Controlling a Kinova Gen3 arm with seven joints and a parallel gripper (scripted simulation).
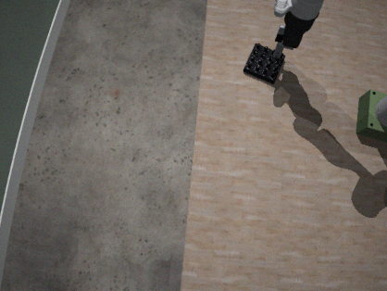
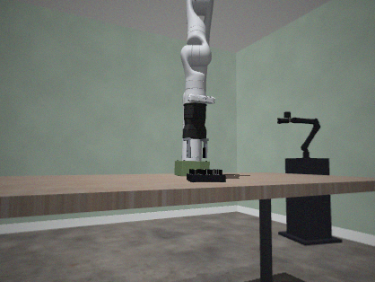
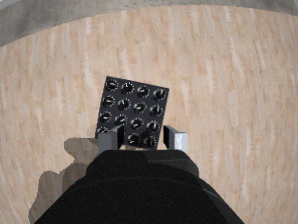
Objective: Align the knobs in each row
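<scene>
Exterior view: wooden table (image 2: pixel 112 189), green walls (image 2: pixel 90 112), concrete floor; jaws apart, holding nothing.

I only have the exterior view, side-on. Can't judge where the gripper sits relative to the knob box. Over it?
Observer: In the top view the gripper is at one edge of the knob box, not over its middle.
Operator: Fingers open? Holding anything?
Observer: Open, nothing between them. The wrist view shows one light finger just outside the box's near corner, apart from it.
Operator: Can you read knob pointers?
Observer: Roughly. The wrist view shows a four-by-four grid of knobs, but their white lines are too small to tell exactly.
</scene>
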